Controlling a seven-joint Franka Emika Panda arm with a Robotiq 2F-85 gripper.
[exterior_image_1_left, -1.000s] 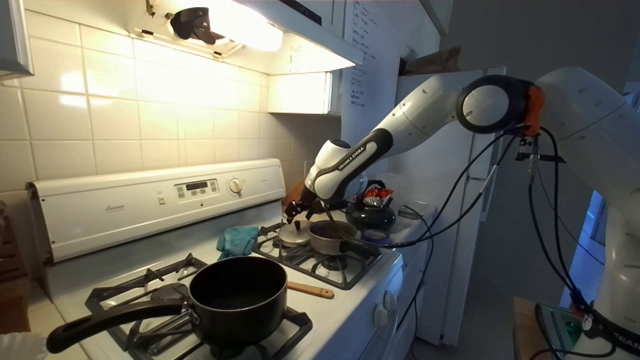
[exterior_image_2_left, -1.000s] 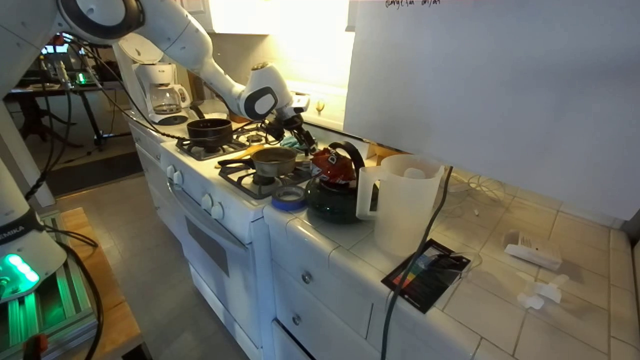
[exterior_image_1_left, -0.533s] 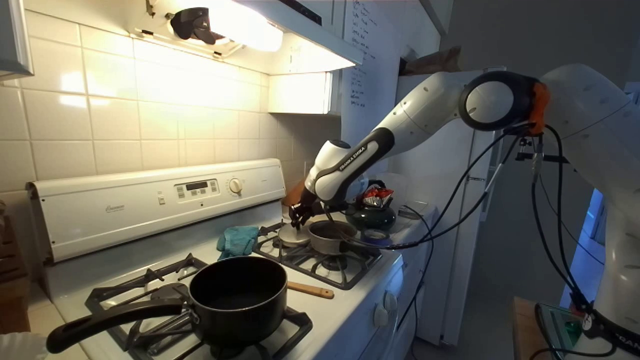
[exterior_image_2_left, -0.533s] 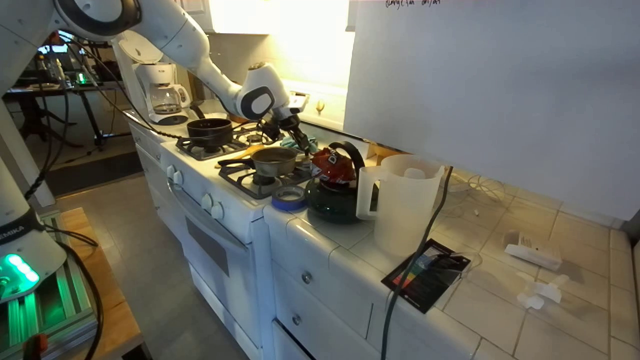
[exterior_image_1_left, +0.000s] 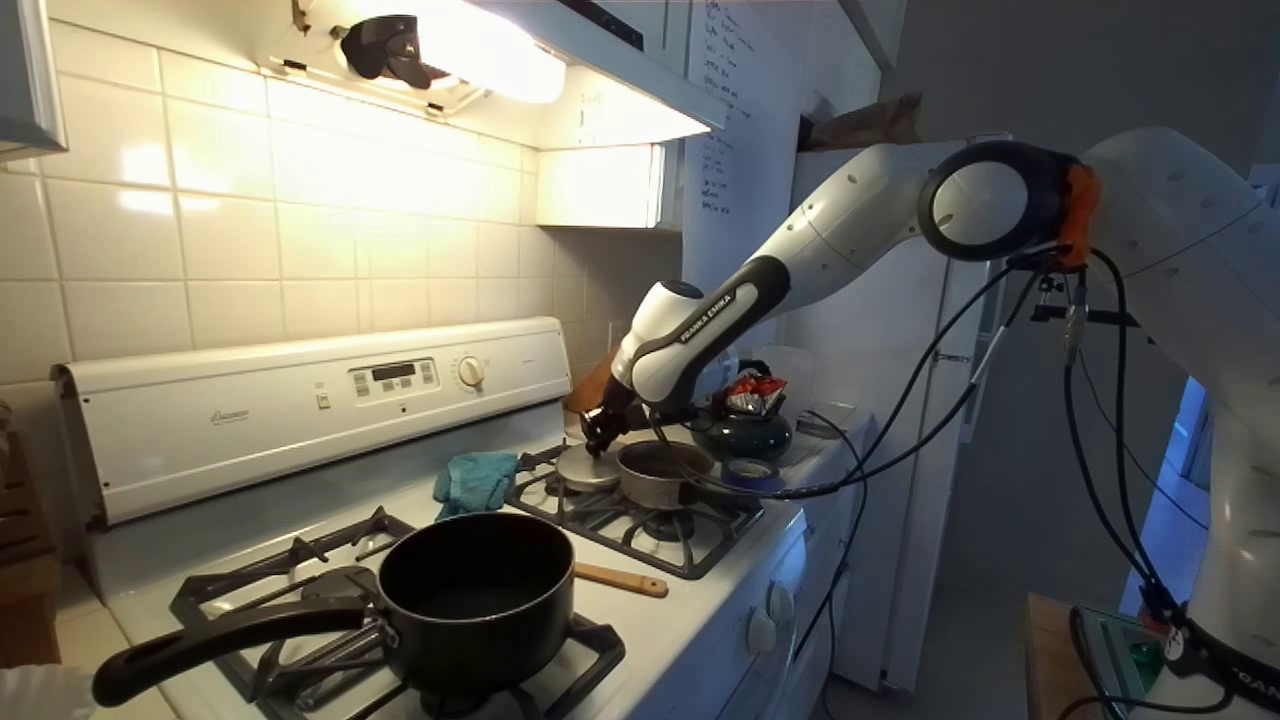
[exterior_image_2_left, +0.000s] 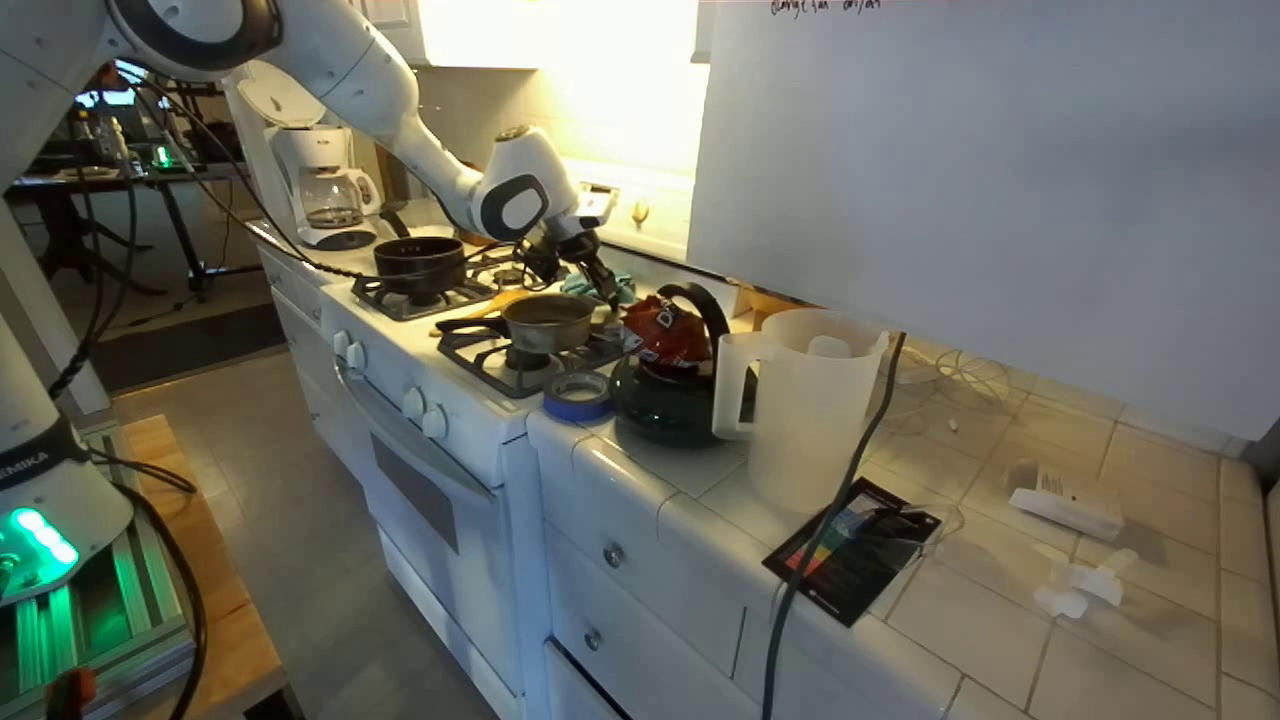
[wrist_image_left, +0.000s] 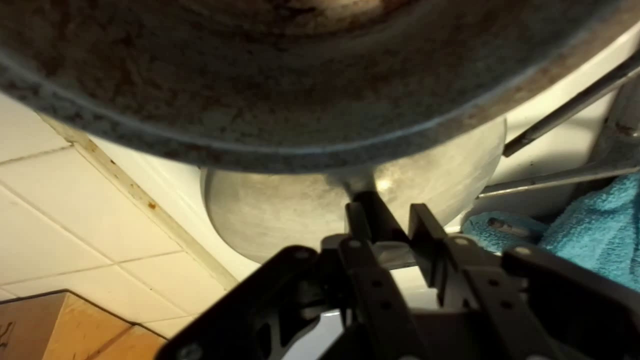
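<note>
Logging a white stove, side edge against a tiled counter. Dark kettle on the counter, close to that edge. Black saucepan: stove's front corner farthest from the kettle. Grey pot: front corner nearest it. We have the gripper pointing down at the back corner, kettle end, over a metal lid lying just behind the grey pot. Teal cloth near the lid, by the back edge. At the lid's black knob, we see the jaws only slightly apart, one finger either side; we can't tell if both touch it.
</note>
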